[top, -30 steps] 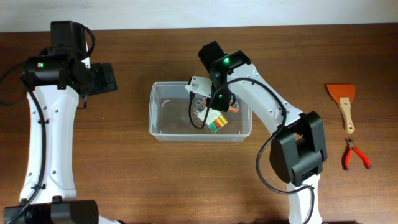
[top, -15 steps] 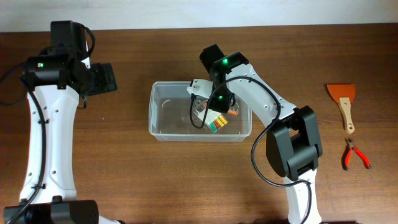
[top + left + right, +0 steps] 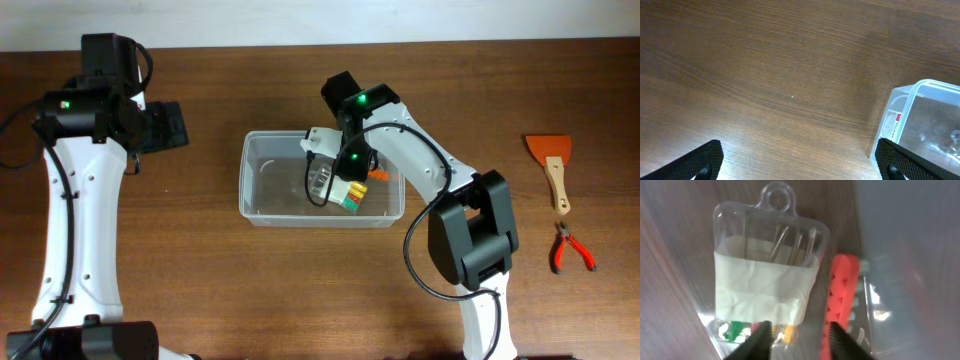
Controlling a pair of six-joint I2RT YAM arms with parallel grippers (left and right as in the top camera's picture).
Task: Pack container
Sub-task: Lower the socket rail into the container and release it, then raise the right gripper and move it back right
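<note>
The container (image 3: pixel 243 190), a clear plastic bin with rounded corners, sits mid-table; its corner also shows in the left wrist view (image 3: pixel 920 115). Inside lies a small clear case of coloured bits (image 3: pixel 350 196), taped across its middle (image 3: pixel 765 280), with an orange toothed piece (image 3: pixel 377 175) beside it (image 3: pixel 840 295). My right gripper (image 3: pixel 345 168) hangs in the bin just over the case, its fingers (image 3: pixel 799 340) apart and holding nothing. My left gripper (image 3: pixel 165 127) is open and empty over bare wood, left of the bin (image 3: pixel 800 165).
An orange scraper with a wooden handle (image 3: pixel 552 165) and red-handled pliers (image 3: pixel 570 248) lie at the table's right side. The left part of the bin's floor holds nothing.
The right arm's elbow shifted slightly. The case of coloured bits sits a little further under the right gripper. The left arm has not moved.
</note>
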